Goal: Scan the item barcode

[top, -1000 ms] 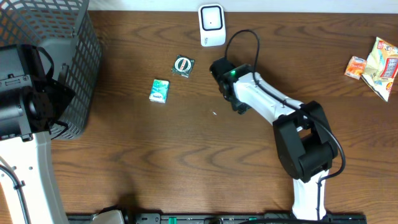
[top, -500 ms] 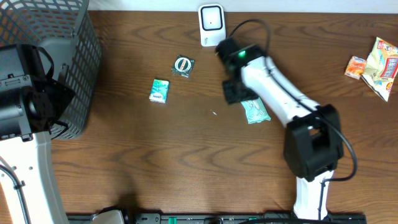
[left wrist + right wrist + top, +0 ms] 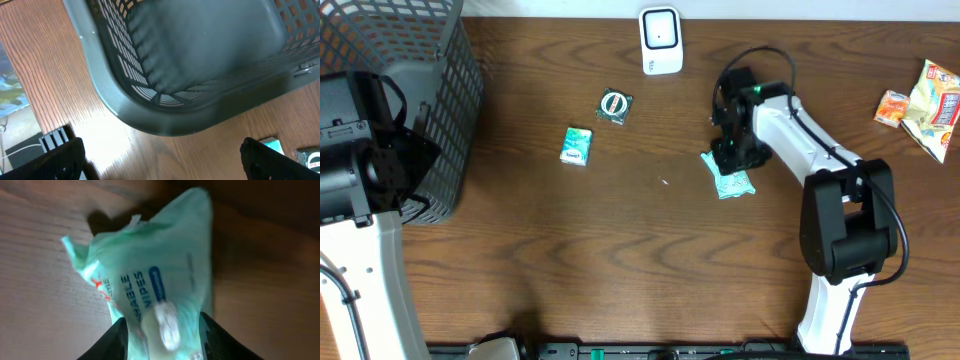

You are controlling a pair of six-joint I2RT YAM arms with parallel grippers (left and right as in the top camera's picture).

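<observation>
Swung away from the white scanner (image 3: 660, 42) since a second ago, the right jaws now sit well off to its right, partly open over one end of the mint-green wipes packet (image 3: 150, 275), which lies beneath them on the counter (image 3: 620, 270). Far off, the left jaws gape wide and empty beside the grey basket (image 3: 200, 60). With packet and scanner well apart, the scan likely remains to do.

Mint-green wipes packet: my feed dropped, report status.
Left gripper open beside grey plastic mesh basket. Right gripper part open over mint-green soft wipes packet. Nothing between it and white boxy scanner.
</observation>
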